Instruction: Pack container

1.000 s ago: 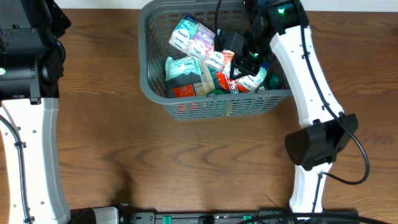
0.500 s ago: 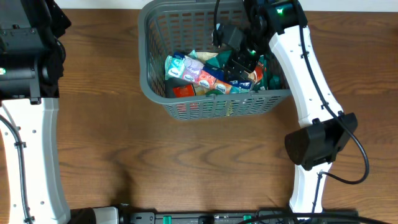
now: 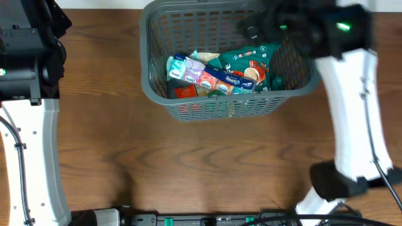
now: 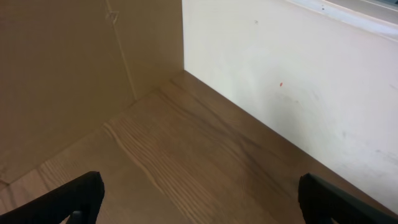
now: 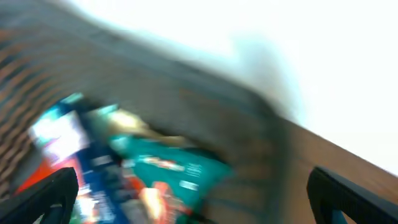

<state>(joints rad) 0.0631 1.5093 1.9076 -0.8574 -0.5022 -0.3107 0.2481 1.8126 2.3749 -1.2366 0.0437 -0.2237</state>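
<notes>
The container [image 3: 213, 108] is seen at 12 o'clock on the table [image 3: 188, 163]. Its packets are heaped against its 6 o'clock wall. A teal packet [image 3: 246, 59] lies toward 3 o'clock, a blue packet [image 3: 221, 78] across the middle, and a white-and-teal packet [image 3: 178, 67] toward 9 o'clock. A red packet [image 3: 185, 92] is pressed low against the lattice.

The main risk is judged to lie with the right arm [image 3: 352, 94], which is rendered as a blur above the container's 1 o'clock corner. In a fast sweep so close to the rim, a link or finger could be caught on it, and the basket could be dragged or tipped. The heap is also lopsided, so a further packet dropped on the 6 o'clock side could be sent over the rim.

The right gripper [image 5: 196, 202] is shown with its 2 fingertips at the 7 and 5 o'clock corners of its wrist view. They are spread wide, with nothing held and nothing touched, though certainty is limited by blur. The left gripper [image 4: 205, 199] is likewise spread wide and empty. It is held over bare wood at 9 o'clock, well apart from the container.
</notes>
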